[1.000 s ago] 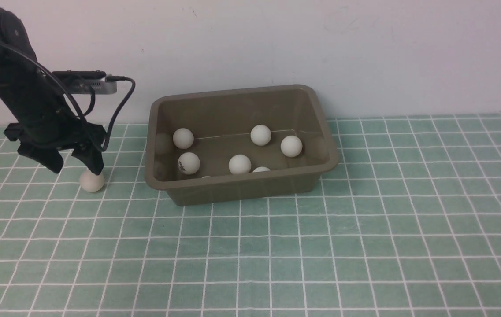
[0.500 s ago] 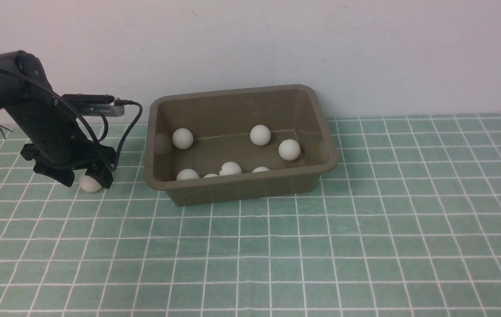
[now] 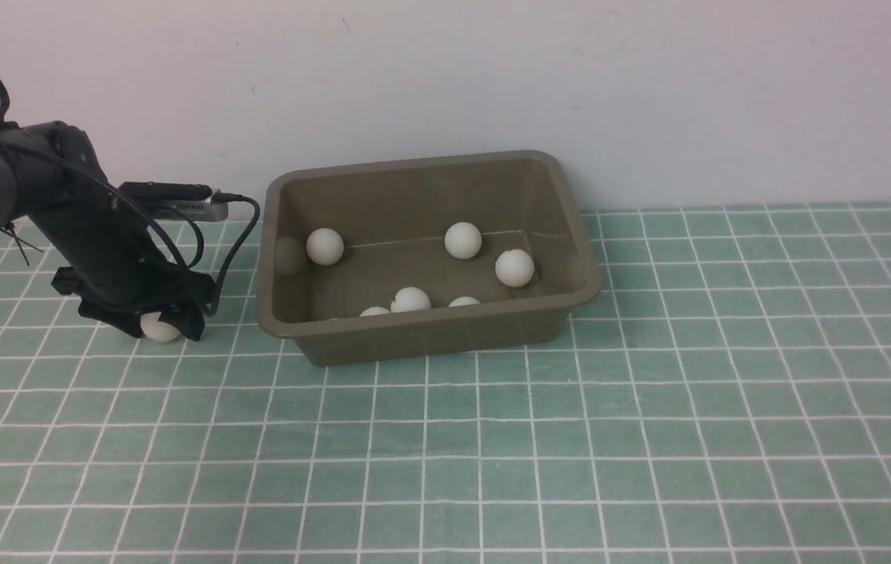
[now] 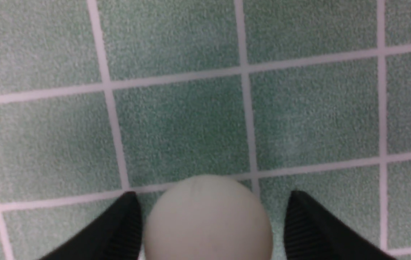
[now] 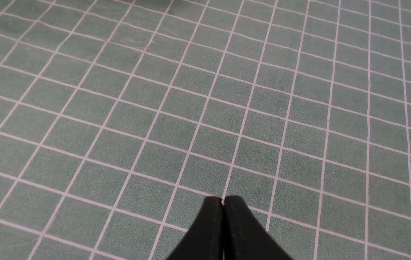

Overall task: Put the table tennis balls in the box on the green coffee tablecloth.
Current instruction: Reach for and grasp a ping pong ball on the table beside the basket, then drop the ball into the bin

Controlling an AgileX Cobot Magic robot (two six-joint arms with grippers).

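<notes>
Between left gripper [image 3: 155, 323] fingers: 1 table tennis ball [image 3: 159, 327], resting on green coffee tablecloth [image 3: 649, 407]. Left wrist view: same ball [image 4: 208, 218] flanked by both black fingers [image 4: 118, 227], thin gap visible on each side, jaws spread a little wider than ball, no contact made out, not gripped. Gripper low, fingertips down at cloth level. Just right of left gripper: box [image 3: 429, 329], olive-brown, upright on cloth, apart from gripper. Inside box: 6 balls visible, 1 near left wall [image 3: 325, 246], 1 toward far wall [image 3: 463, 240], 1 toward right wall [image 3: 514, 267], 3 partly hidden behind near wall [image 3: 411, 298]. More hidden behind near wall: cannot tell. Grey camera bar with cable [image 3: 179, 204] sticking out from left wrist toward box. Beyond box: plain white wall [image 3: 649, 94]. Right wrist view: right gripper [image 5: 222, 202] fingers pressed together, nothing between them, over bare cloth grid [image 5: 205, 108]. Out of front view.
</notes>
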